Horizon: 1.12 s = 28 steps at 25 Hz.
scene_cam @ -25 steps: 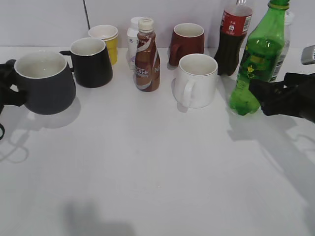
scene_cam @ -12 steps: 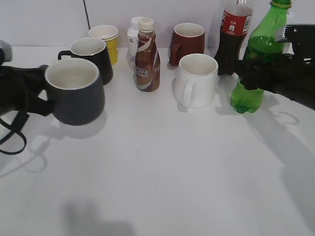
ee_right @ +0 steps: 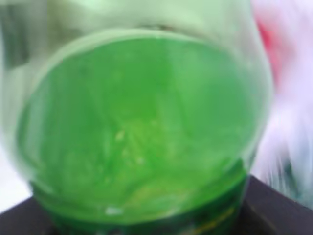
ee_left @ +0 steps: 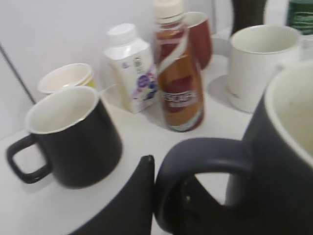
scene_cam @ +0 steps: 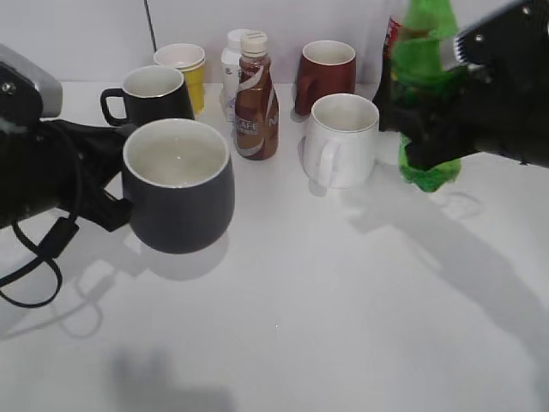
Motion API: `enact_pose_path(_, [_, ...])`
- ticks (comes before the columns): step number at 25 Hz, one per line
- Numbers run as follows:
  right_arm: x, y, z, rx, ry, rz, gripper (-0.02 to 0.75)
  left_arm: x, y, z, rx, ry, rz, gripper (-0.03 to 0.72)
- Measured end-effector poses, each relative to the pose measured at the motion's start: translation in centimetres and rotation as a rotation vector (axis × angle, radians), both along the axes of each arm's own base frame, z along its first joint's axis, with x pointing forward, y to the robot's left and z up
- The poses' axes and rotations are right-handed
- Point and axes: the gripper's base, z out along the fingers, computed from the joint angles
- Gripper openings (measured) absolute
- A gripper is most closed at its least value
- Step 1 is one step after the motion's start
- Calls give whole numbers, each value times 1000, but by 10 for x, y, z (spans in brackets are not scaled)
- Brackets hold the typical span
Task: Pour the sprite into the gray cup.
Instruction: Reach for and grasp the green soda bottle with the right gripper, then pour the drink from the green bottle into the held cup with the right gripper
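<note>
The left pincer (scene_cam: 116, 210), gripping the gray cup (scene_cam: 178, 196), has carried it centerward while the right pincer (scene_cam: 420, 129), gripping the sprite (scene_cam: 425, 94), lifts it, so pouring looks near.

Exterior slants down frontally; wrist cameras sit close.

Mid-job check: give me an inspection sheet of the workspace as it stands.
Surface: white table, dry, shadows only.
Job's things: gray cup and sprite both lifted, apart, nothing poured.
Clutter: black mug, yellow cup, white carton, coffee bottle, red mug, white mug, cola bottle.
Grippers: left claw on the cup's handle; right claw around the sprite.
Cables: black loop under the left arm.
Surroundings: plain white wall.
</note>
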Motion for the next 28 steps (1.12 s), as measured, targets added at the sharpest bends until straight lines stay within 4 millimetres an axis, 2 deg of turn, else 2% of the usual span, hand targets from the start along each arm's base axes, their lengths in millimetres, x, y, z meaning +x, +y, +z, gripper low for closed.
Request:
enact_pose_path(4, [-18, 26, 22, -219, -115, 138, 413, -6, -9, -1, 11, 15, -41, 58])
enact_pose_path(8, [-18, 44, 38, -377, -173, 209, 413, -11, -16, -2, 20, 26, -74, 58])
enact_pose_path(13, [-12, 53, 57, -525, -280, 261, 413, -12, -27, 4, 16, 13, -113, 58])
enact_pose_path(19, [-11, 61, 54, -663, -317, 328, 413, -15, -34, 7, 19, 14, -138, 58])
enact_pose_path(28, [-15, 74, 43, -835, -409, 455, 412, -6, -41, 17, 69, 104, -112, 58])
